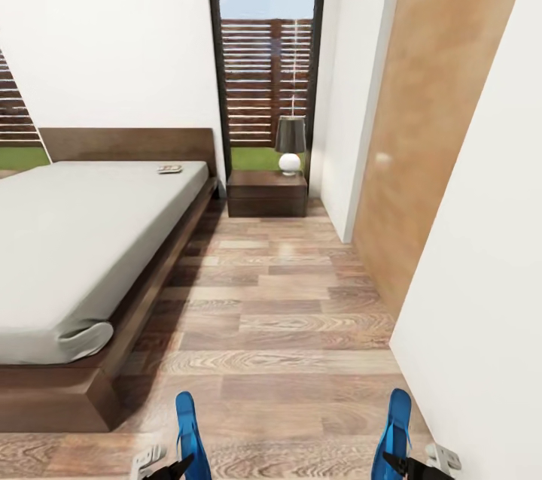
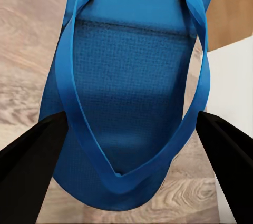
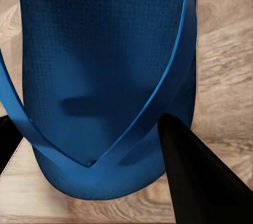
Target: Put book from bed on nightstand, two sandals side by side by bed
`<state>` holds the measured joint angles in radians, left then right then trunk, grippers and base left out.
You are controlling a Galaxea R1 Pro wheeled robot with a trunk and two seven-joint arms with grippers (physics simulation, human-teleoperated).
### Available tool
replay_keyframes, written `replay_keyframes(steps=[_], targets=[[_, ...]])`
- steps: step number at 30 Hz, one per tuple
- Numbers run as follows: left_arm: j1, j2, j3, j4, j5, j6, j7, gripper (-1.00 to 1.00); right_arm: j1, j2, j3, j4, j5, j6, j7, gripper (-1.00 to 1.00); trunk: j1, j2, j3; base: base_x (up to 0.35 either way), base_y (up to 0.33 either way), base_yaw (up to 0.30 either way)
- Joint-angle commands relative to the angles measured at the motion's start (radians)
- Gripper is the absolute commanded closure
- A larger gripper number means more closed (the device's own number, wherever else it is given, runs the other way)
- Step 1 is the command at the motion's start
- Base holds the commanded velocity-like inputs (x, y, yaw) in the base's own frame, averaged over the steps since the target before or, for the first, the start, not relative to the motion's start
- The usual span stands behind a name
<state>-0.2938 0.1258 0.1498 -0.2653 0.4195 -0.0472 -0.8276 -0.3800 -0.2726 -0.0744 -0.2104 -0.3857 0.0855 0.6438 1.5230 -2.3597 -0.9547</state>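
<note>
While the left tool (image 1: 175, 467) grips one sandal (image 1: 191, 435), the right tool (image 1: 406, 465) grips the other sandal (image 1: 394, 427).

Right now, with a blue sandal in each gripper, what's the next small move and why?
Probably roll a little forward along the bed. The left gripper and right gripper each hold a blue flip-flop, one and the other, apart over the plank floor; setting them down together beside the bed's frame comes after.
</note>
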Motion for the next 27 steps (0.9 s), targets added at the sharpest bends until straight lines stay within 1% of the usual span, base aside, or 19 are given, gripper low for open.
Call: replay_keyframes(steps=[1,14,19,23,25,27], targets=[[-0.001,0.000,-0.001,0.001,0.004,-0.005,-0.003,1.00,0.000,0.001,-0.008,-0.001,-0.004,0.010,0.002,1.00,0.000,0.000,-0.001,0.330,0.000,0.000],[-0.001,-0.002,-0.004,0.000,0.000,-0.007,-0.002,1.00,0.000,0.001,-0.007,-0.001,-0.004,0.010,0.003,1.00,0.000,0.000,-0.001,0.330,0.000,0.000],[-0.001,-0.002,-0.007,-0.005,-0.008,-0.008,0.000,1.00,0.000,0.003,-0.007,-0.001,-0.003,0.010,0.001,1.00,0.000,0.000,-0.001,0.330,0.000,0.000],[-0.001,-0.002,-0.009,-0.013,-0.042,-0.007,0.002,1.00,0.000,0.006,-0.006,-0.002,-0.002,0.011,0.002,1.00,0.000,0.000,-0.001,0.330,0.000,0.000],[-0.001,-0.002,-0.011,-0.037,-0.084,-0.007,0.002,1.00,0.000,0.007,-0.005,-0.002,0.000,0.012,0.003,1.00,0.000,0.000,-0.001,0.330,0.000,0.000],[-0.001,-0.003,-0.011,-0.055,-0.141,-0.006,0.003,1.00,0.000,0.007,-0.002,-0.003,0.002,0.012,0.003,1.00,0.000,0.000,-0.001,0.330,0.000,0.000]])
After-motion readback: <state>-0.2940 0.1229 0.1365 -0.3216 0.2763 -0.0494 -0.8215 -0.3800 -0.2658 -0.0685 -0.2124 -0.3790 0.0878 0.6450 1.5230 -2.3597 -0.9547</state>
